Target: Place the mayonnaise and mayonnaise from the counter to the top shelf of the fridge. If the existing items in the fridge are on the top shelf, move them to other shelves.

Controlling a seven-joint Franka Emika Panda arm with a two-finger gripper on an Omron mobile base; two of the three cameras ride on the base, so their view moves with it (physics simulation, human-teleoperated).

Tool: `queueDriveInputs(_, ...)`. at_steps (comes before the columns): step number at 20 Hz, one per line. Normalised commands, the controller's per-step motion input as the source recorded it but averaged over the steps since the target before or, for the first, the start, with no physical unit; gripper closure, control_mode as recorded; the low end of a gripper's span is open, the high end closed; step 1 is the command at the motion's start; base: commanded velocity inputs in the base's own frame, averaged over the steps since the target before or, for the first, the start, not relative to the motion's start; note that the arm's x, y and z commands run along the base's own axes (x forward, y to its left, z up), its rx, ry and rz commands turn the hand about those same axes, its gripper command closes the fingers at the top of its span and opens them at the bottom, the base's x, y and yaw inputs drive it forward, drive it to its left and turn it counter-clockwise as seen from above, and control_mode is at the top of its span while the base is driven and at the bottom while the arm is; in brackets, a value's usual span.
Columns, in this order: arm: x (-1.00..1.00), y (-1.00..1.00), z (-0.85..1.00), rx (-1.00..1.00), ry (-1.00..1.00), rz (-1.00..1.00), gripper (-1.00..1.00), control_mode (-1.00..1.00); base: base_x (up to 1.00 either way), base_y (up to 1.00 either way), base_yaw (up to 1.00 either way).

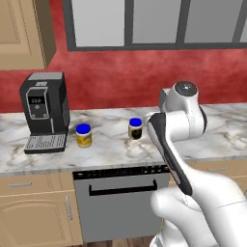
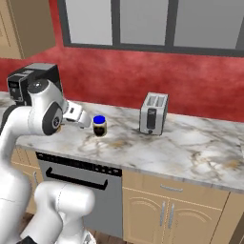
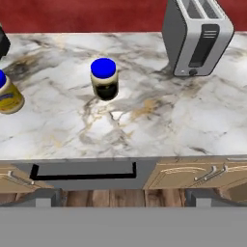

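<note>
**Mayonnaise jars not yet picked up**

Mayonnaise, two squat blue-lidded jars, stands on the marbled white-grey surface (image 3: 159,120): the darker jar (image 3: 104,79) mid-surface, the yellow-labelled jar (image 3: 7,95) beside the black coffee machine (image 1: 44,111). My tool (image 3: 123,197) hovers released, holding nothing. Next I should descend on the darker jar.

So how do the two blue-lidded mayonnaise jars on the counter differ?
The left jar looks bright yellow; the right jar looks dark, nearly black. The left jar stands beside the coffee machine; the right jar stands nearer the toaster. Both are upright, blue-lidded and untouched on the counter.
</note>
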Motion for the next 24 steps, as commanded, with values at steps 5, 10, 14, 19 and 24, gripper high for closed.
queueDriveInputs(5, 0.65, 0.01, -0.36, 0.08, 0.0, 0.0, -1.0, -1.0, 0.0, 0.0, 0.0)
queueDriveInputs(10, 0.64, 0.0, -0.4, 0.01, 0.0, 0.0, -1.0, -1.0, 0.0, 0.0, 0.0)
queueDriveInputs(14, 0.57, 0.0, -0.34, 0.0, 0.0, 0.0, -1.0, -1.0, 0.0, 0.0, 0.0)
queueDriveInputs(19, 0.58, 0.08, -0.15, -0.01, 0.0, 0.0, -1.0, -1.0, 0.0, 0.0, 0.0)
queueDriveInputs(24, 0.54, 0.15, -0.21, -0.05, 0.0, 0.0, -1.0, -1.0, 0.0, 0.0, 0.0)
